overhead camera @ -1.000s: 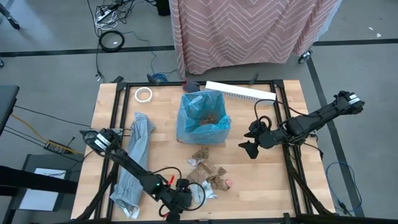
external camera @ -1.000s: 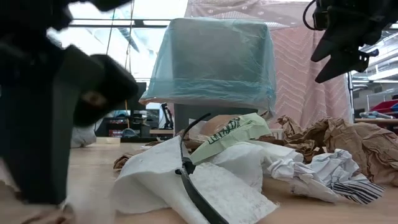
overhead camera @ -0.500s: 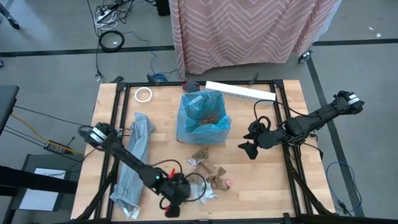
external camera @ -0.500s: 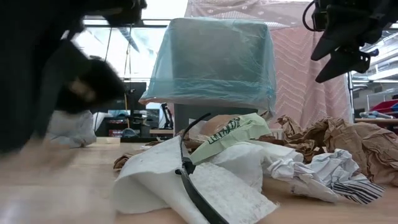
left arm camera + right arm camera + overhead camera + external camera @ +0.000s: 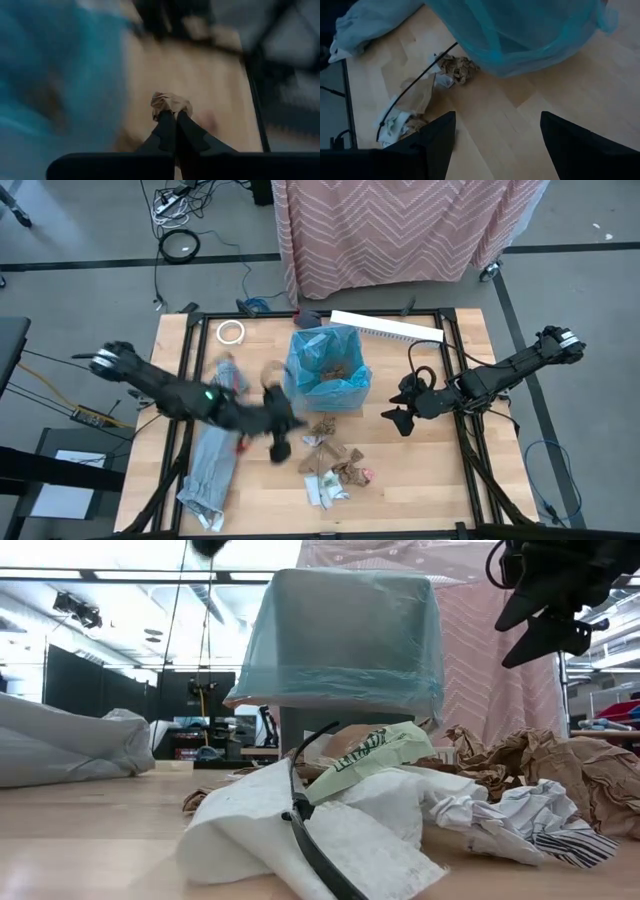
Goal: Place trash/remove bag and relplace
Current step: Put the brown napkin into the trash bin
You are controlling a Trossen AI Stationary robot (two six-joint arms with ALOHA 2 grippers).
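A brown scrap (image 5: 171, 104) is being carried, pinched in the shut left pincer (image 5: 170, 118), toward the bag (image 5: 326, 370) at twelve o'clock; the right pincer (image 5: 397, 413) is being kept agape at three, clear of it.

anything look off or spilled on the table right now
Yes: crumpled paper scraps lie strewn on the table in front of the blue-lined bin rather than inside it. A thin black strap runs across the pile.
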